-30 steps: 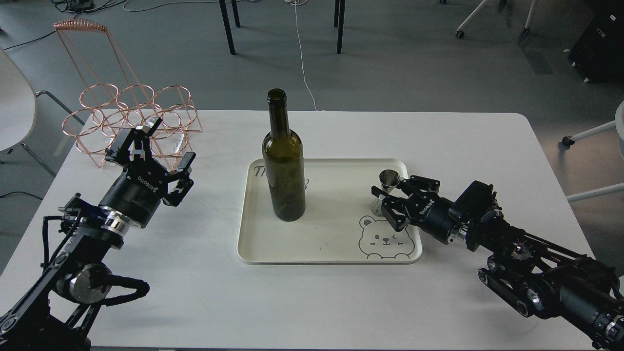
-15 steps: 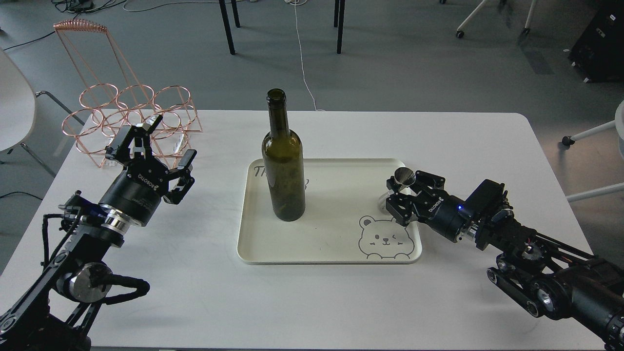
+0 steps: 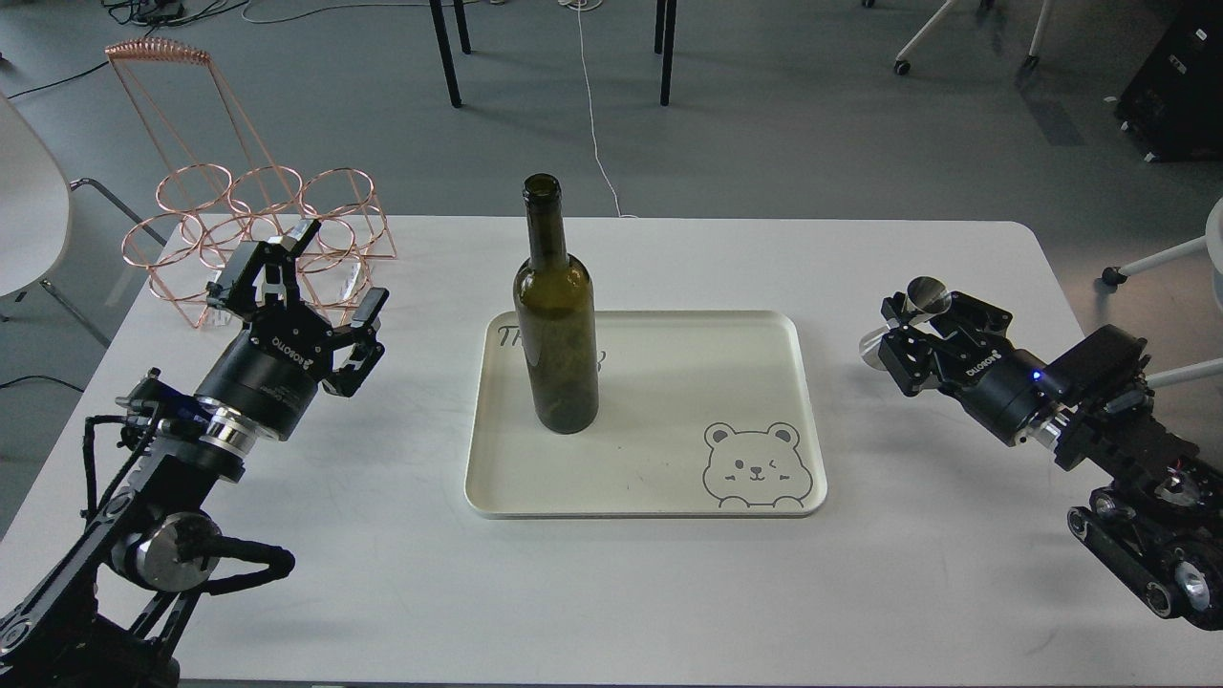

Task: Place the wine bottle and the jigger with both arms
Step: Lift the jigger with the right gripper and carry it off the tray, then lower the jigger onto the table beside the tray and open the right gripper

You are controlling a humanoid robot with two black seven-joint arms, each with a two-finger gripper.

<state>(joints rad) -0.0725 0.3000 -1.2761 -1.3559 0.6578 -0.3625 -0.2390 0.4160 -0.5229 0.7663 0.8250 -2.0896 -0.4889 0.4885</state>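
The dark olive-green wine bottle [image 3: 557, 315] stands upright on the left part of the cream tray [image 3: 669, 497]. My right gripper [image 3: 912, 334] is shut on the steel jigger [image 3: 915, 308] and holds it tilted above the white table, to the right of the tray. My left gripper [image 3: 306, 296] is open and empty, left of the tray, in front of the copper wire rack [image 3: 258, 239], well apart from the bottle.
The tray has a bear drawing [image 3: 757, 465] at its front right corner. The copper rack stands at the table's back left. Chair and table legs stand on the floor beyond the table's far edge.
My right gripper has lifted the jigger off the tray and carried it right, out over the table. My left gripper has barely moved.
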